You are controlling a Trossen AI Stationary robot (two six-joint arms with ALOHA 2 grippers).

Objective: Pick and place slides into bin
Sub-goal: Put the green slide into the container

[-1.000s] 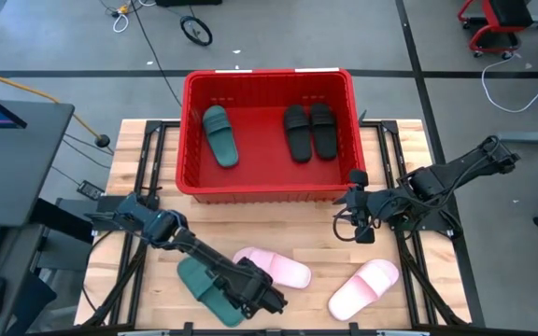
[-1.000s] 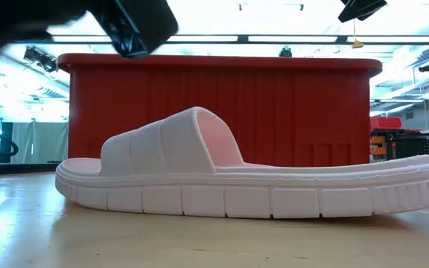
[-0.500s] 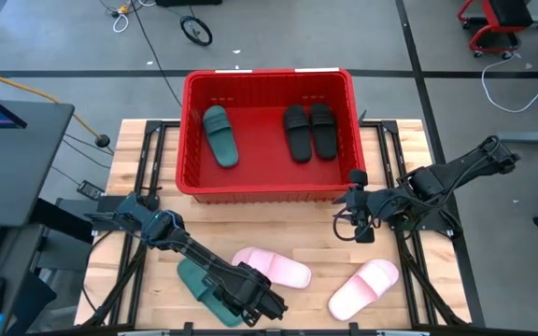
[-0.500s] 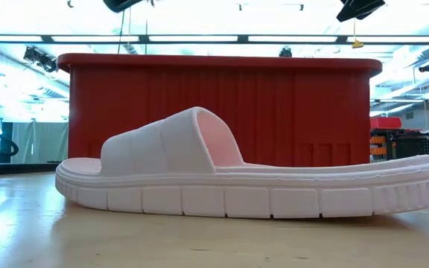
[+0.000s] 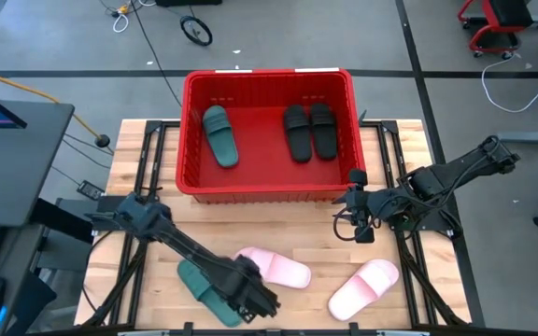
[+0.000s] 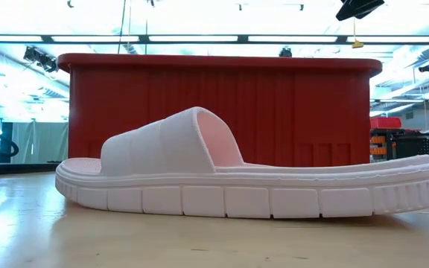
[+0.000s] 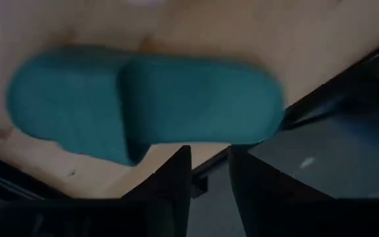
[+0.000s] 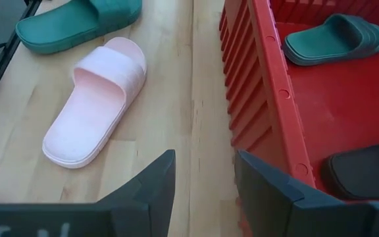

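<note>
The red bin [image 5: 188,140] stands at the table's far middle and holds one dark green slide [image 5: 219,135] and two black slides [image 5: 307,131]. On the table lie a second dark green slide [image 5: 194,280], sole down near the near edge, and two pale pink slides [image 5: 278,269] [image 5: 364,287]. My left gripper [image 5: 253,302] hovers over the green slide's right end; in its wrist view [image 7: 210,164] the fingers are a little apart and empty, just off the slide [image 7: 143,105]. My right gripper [image 8: 206,178] is open and empty beside the bin's near right corner [image 5: 344,199].
The nearer pink slide fills the low view [image 6: 237,179] with the bin's wall [image 6: 222,104] behind it. The table's near edge runs just past the green slide. Bare wood lies between the bin and the slides [image 5: 250,219].
My left gripper has gone up out of the low view's top left and shifted a little toward the table's left, staying over the green slide. The slides have kept still.
</note>
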